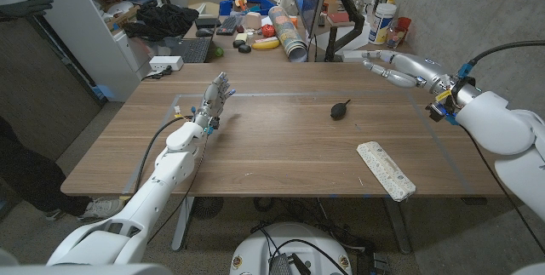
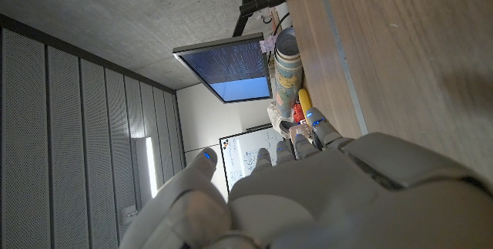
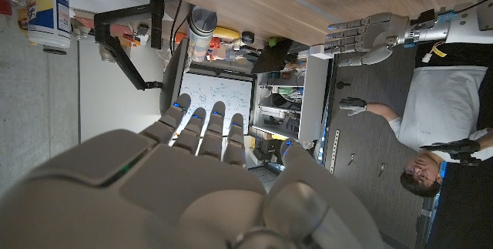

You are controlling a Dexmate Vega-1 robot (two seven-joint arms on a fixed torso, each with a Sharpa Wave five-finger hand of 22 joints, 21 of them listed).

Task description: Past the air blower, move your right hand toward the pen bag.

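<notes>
Reaching out at the tabletop's (image 1: 281, 156) far right edge, the right hand (image 1: 393, 66) has spread, empty fingers; the pen bag (image 1: 385, 169) lies nearer the robot, lengthwise front to back, past the air blower (image 1: 340, 109).

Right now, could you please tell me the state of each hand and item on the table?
Left hand: open, holding nothing, raised over the table's left side.
Right hand: open, empty, at the far right edge.
Air blower: lying untouched mid-table.
Pen bag: lying flat near the front right, untouched.

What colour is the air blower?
Black; the air blower shows best in the head view.
</notes>
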